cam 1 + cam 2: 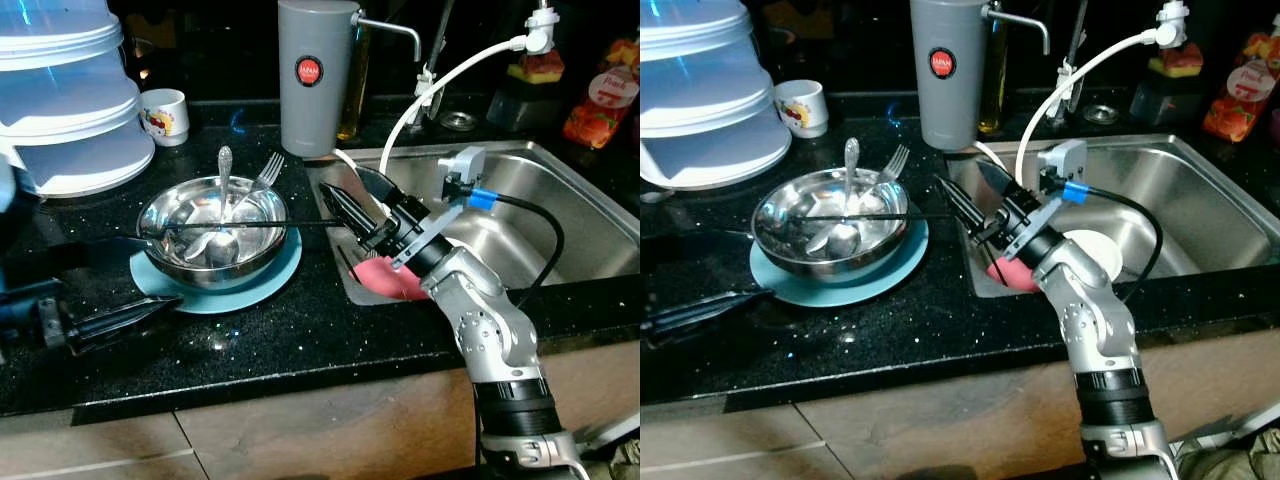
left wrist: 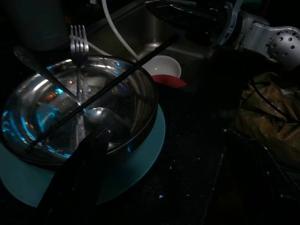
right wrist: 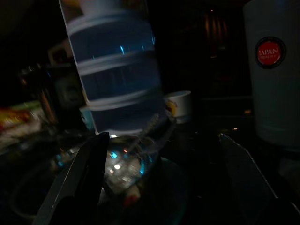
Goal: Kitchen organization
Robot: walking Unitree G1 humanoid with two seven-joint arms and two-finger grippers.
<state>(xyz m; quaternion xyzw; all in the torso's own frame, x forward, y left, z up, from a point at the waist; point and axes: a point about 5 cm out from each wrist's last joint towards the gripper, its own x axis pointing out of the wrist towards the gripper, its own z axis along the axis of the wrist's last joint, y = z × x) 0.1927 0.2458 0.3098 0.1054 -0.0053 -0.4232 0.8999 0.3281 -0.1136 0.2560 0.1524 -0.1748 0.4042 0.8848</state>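
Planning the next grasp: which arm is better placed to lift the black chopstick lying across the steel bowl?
Right. The right claw is open beside the chopstick's tip at the sink edge. The left claw hangs above the counter, short of the bowl.

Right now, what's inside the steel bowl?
In the steel bowl: a spoon, a fork leaning on the rim, and a chopstick lying across. Glare hides the bottom.
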